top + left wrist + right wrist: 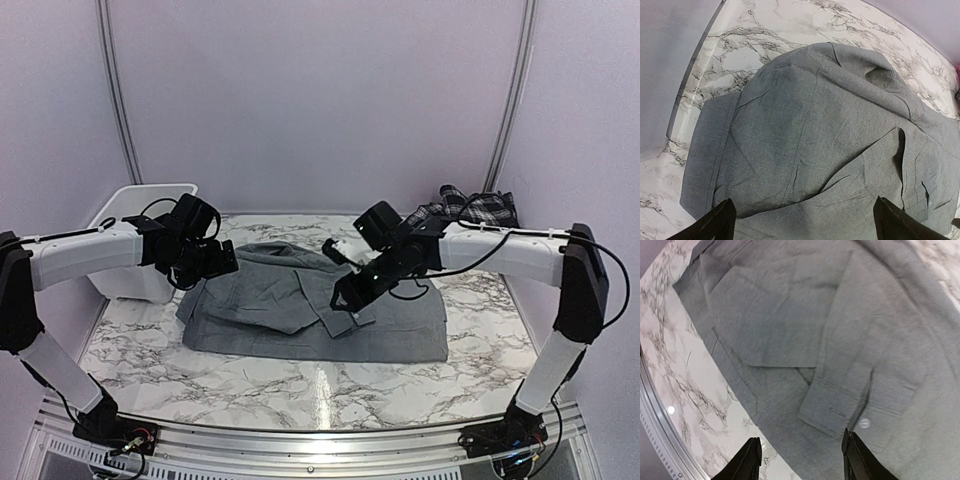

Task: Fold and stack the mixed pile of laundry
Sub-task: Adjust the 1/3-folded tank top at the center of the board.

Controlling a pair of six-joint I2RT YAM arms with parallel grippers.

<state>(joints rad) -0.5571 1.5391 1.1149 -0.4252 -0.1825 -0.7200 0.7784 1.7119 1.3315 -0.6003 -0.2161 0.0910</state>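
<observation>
A grey collared shirt [270, 285] lies partly folded in the middle of the marble table. My left gripper [215, 262] hovers over the shirt's left side, jaws wide open and empty; in the left wrist view the shirt [805, 125] fills the frame beyond the gripper [803, 210]. My right gripper [345, 298] hangs open just above the folded sleeve cuff [840, 407] with its white button [864, 423], holding nothing [801, 440]. A black-and-white plaid piece [480, 208] lies at the back right.
A white plastic basket [150, 205] stands at the back left, behind my left arm. Bare marble table [300, 385] runs along the near side up to the metal rail [320, 440]. Walls close in on the back and both sides.
</observation>
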